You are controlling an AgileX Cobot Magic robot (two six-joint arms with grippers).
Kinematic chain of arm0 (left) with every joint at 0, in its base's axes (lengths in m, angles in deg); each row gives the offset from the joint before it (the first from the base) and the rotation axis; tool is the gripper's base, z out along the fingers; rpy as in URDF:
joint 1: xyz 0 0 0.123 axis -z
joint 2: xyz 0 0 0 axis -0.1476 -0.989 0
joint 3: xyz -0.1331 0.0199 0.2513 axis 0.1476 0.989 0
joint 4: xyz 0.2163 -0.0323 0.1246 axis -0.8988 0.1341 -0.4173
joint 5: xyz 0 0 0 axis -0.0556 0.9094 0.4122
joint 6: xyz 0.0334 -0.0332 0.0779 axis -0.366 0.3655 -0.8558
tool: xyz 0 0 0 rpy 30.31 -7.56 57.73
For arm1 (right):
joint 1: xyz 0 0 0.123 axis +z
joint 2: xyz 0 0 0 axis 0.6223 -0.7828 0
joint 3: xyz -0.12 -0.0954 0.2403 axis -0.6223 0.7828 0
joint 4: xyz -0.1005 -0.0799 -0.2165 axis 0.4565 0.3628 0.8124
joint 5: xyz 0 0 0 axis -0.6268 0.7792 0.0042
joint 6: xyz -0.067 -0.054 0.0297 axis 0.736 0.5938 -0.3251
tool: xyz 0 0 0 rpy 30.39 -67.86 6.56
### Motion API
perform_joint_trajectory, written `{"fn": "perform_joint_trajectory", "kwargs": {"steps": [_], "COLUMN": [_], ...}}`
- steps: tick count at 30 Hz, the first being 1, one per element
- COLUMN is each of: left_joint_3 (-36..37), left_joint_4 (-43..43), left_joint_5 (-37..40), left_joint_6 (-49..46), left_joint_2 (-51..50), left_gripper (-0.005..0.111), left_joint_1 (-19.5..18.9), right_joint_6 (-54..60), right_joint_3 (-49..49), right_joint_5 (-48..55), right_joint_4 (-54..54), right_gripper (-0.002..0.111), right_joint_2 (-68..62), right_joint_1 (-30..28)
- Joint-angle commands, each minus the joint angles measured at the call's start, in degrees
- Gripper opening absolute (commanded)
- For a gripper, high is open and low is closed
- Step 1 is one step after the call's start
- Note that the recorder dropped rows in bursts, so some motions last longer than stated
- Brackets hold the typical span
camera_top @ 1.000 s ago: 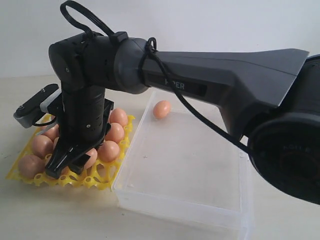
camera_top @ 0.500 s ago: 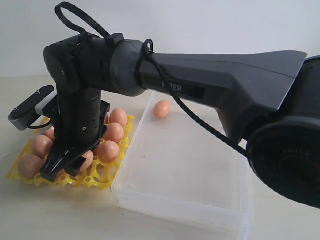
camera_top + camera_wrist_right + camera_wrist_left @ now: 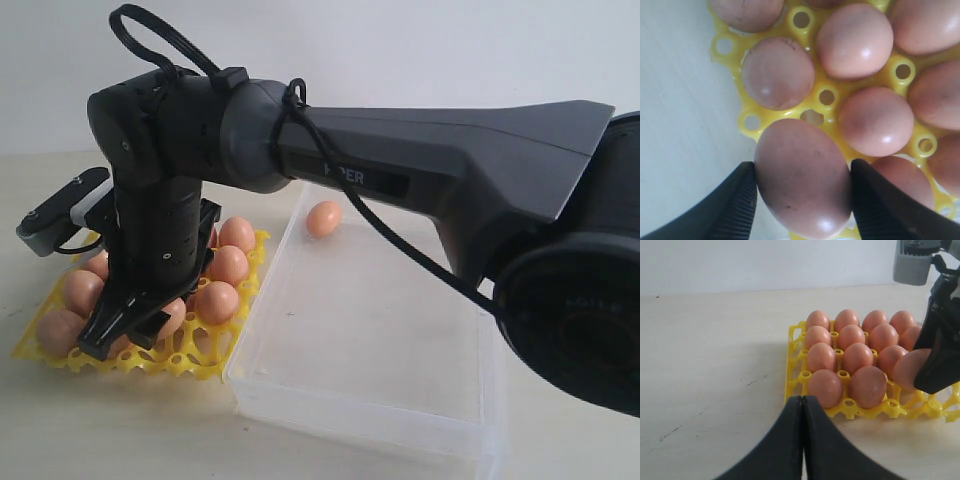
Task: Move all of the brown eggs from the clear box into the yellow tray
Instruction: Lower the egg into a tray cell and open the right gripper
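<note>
A robotics lab or test bench, by the look of it: a black jointed robot arm (image 3: pixel 450 170) with lettering on its casing reaches over a pale tabletop (image 3: pixel 120 430) that runs back to a plain white wall (image 3: pixel 420 50). The tabletop carries faint scuffs and specks, and what is set out on it reads as trial props: a yellow tray (image 3: pixel 205 362) of brown eggs (image 3: pixel 850 335) beside a clear box (image 3: pixel 350 412)

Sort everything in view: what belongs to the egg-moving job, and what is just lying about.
Job: right gripper, closed on one brown egg over the yellow tray; the brown eggs seated in it; the lone egg in the clear box.
Lying about: left gripper, shut, clear of the tray; the table.
</note>
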Motion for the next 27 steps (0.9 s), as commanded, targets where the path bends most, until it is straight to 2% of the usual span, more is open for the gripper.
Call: {"fn": "perform_joint_trajectory", "kwargs": {"steps": [1,12,18,27], "left_joint_3": [-0.2,-0.2,-0.2,-0.2], "left_joint_4": [0.1,0.1,0.1,0.1], "left_joint_5": [-0.6,-0.6,-0.6,-0.6], "left_joint_6": [0.0,0.0,0.0,0.0], "left_joint_2": [0.3,0.3,0.3,0.3], "left_gripper": [0.0,0.0,0.0,0.0], "left_joint_1": [-0.1,-0.1,-0.1,-0.1], "right_joint_6": [-0.2,-0.2,-0.3,-1.6], "right_joint_3": [-0.6,-0.6,-0.6,-0.6], "right_joint_5": [-0.5,-1.1,-1.6,-1.7], "right_joint_4": [0.7,1.7,1.5,1.5], "right_gripper": [0.041,0.041,0.05,0.051], "right_joint_2": [0.3,0.3,0.3,0.3], "right_joint_1": [0.0,0.0,0.0,0.0]}}
